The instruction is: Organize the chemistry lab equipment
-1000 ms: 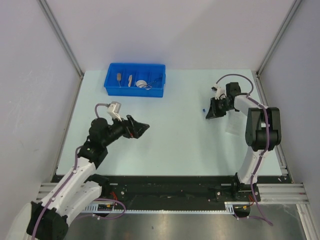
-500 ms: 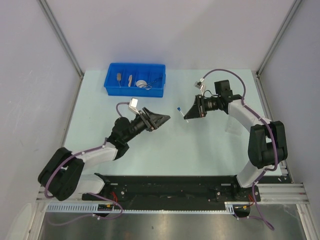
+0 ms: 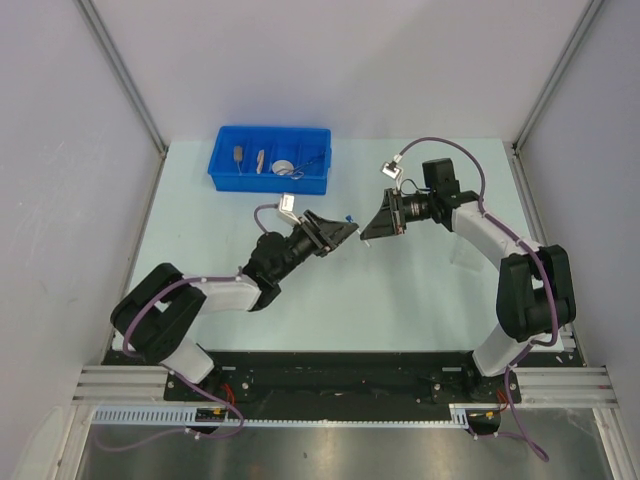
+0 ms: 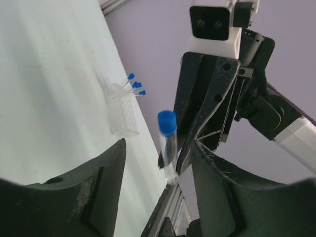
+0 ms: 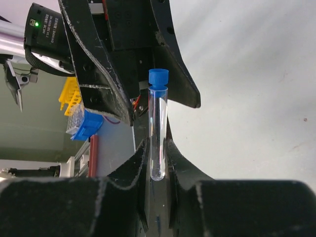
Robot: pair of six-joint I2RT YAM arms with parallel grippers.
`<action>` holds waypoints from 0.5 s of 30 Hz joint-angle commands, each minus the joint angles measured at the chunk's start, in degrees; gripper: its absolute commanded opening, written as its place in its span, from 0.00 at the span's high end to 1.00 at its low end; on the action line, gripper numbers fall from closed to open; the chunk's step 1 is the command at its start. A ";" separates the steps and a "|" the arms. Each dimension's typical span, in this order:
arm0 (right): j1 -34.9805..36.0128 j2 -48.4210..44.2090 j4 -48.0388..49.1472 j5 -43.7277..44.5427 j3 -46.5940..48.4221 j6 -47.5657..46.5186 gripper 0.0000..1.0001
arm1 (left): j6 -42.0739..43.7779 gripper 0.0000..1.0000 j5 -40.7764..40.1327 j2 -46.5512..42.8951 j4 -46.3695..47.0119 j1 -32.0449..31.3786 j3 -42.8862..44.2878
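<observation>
My right gripper is shut on the lower end of a clear tube with a blue cap and holds it above the middle of the table. My left gripper is open, and its jaws stand on either side of that tube without touching it. The tube's cap shows between the two grippers in the top view. The clear tube rack stands on the table with three blue-capped tubes in it; it also shows in the top view. Wooden-handled tools, a white dish and wire tongs lie in the blue bin.
The blue divided bin sits at the back left of the table. Grey walls close in the left, back and right sides. Both arms reach over the table's middle, nose to nose.
My left arm has stretched forward and right until its open jaws reach the tube. My right gripper has carried the tube left, away from the rack.
</observation>
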 commanded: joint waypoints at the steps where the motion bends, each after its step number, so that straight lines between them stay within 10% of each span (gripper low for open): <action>1: 0.84 -2.10 1.39 -1.75 0.18 0.67 0.91 | -1.69 0.43 -1.67 1.77 5.82 -1.52 3.59; 15: 3.03 -3.77 -5.02 4.30 0.18 -7.93 0.87 | -1.62 0.84 2.02 3.54 6.53 -1.87 3.76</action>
